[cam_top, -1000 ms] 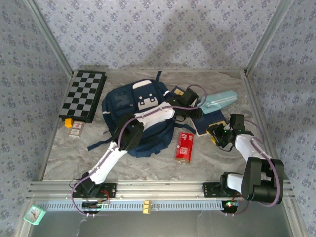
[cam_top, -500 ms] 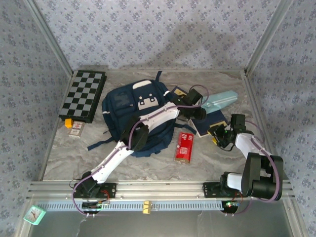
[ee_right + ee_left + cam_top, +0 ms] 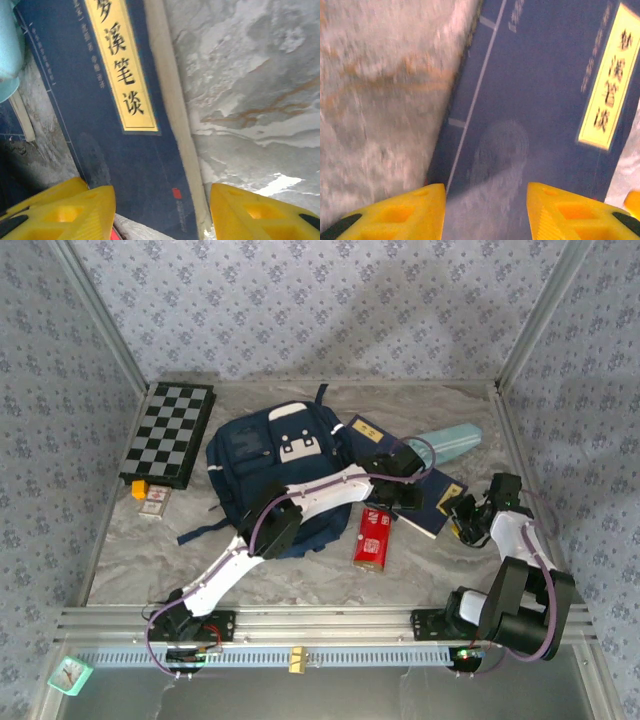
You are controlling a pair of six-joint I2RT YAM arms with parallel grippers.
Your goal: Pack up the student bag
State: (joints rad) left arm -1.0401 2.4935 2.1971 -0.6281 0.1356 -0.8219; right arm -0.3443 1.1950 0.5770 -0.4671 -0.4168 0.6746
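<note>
The student bag (image 3: 262,465), navy with a white front patch, lies flat at the table's centre-left. To its right a navy book (image 3: 437,502) with a yellow title label lies on the marble. My left gripper (image 3: 405,496) hovers open just above its cover (image 3: 535,100), jaws (image 3: 485,200) apart with nothing between them. My right gripper (image 3: 463,519) is open at the book's near right corner. Its fingers (image 3: 162,200) straddle the cover (image 3: 125,150) and the pale page edge. A second navy book (image 3: 367,432) lies against the bag's right side.
A light-blue pencil case (image 3: 455,440) lies behind the books, also at the right wrist view's top left (image 3: 7,45). A red box (image 3: 373,537) lies beside the bag's near right corner. A chessboard (image 3: 168,433) and a small card box (image 3: 152,502) sit far left.
The near book has slid right and toward the front, uncovering the second book. Both grippers moved with it. The right jaws have opened wider.
</note>
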